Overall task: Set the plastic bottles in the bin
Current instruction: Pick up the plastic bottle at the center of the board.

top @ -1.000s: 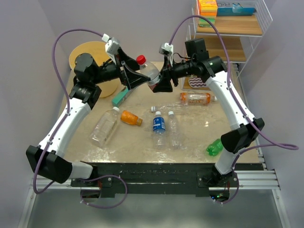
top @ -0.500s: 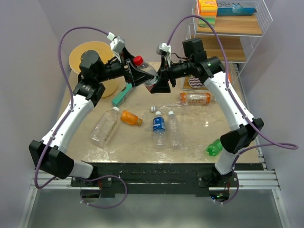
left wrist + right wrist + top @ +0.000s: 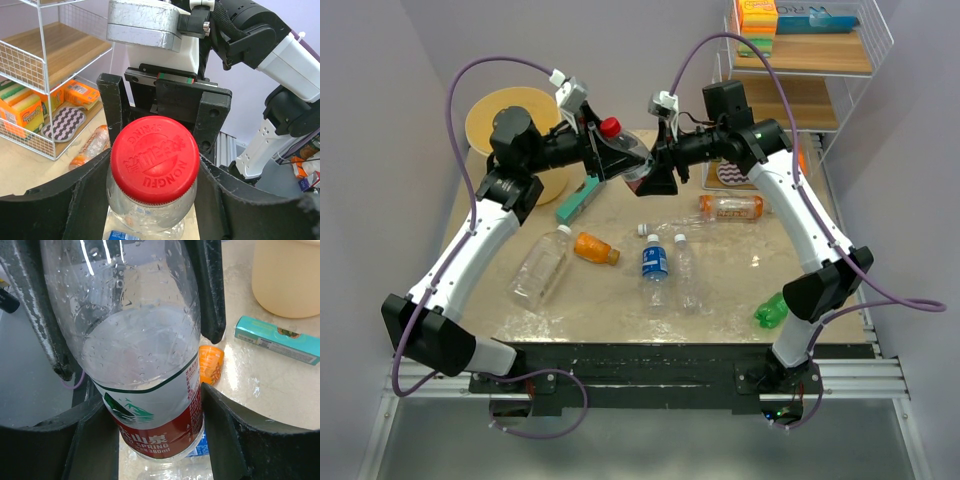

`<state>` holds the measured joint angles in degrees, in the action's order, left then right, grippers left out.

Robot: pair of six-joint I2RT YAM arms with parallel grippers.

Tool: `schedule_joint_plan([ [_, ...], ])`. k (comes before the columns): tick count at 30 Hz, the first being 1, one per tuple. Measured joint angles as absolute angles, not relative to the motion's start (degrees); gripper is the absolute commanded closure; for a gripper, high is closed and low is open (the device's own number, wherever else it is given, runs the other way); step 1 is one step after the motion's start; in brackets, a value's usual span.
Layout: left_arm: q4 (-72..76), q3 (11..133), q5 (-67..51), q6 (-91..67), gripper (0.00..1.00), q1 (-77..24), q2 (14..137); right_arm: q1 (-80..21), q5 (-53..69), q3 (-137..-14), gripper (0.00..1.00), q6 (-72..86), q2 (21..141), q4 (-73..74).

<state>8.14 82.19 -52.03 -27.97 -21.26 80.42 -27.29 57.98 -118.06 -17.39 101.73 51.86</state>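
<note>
- While the round pale yellow-tan plastic bin [image 3: 505, 100] sits at ten o'clock, on the left arm's side, the clear red-capped plastic bottle [image 3: 628, 150] hangs mid-air at twelve o'clock, apparently for a handover.
- Its labelled body is clamped in the right gripper [image 3: 655, 170], while the jaws of the left gripper [image 3: 603, 158] hug its neck.

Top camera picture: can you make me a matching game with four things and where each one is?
Things:
1. red-capped bottle
2. green bottle
3. teal box
4. blue-labelled bottle

Places:
A. lying right beside the bin
B. lying in the middle of the table
C. held up in the air
D. lying near the table's near right edge

Pairs: 1-C, 2-D, 3-A, 4-B
</note>
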Motion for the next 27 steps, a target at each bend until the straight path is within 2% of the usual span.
schedule_joint_plan([
  [2,8.2,82.2,-52.0,-27.9,0.51,-21.3,80.4,-27.3,58.0,-118.1,0.46,-17.4,101.7,51.9],
  [6,8.2,82.2,-52.0,-27.9,0.75,-21.3,80.4,-27.3,57.9,-118.1,0.44,-17.4,101.7,51.9],
  [9,8.2,82.2,-52.1,-27.9,0.86,-21.3,80.4,-27.3,57.7,-118.1,0.40,-17.4,101.7,51.9],
  [15,8.2,82.1,-52.1,-27.9,1.00,-21.4,80.4,-27.3,57.2,-118.1,0.33,-17.6,101.6,51.9],
  [27,7.6,82.1,-51.5,-27.5,1.00,-21.4,79.7,-27.4,53.6,-117.3,0.19,-18.5,98.7,52.6],
])
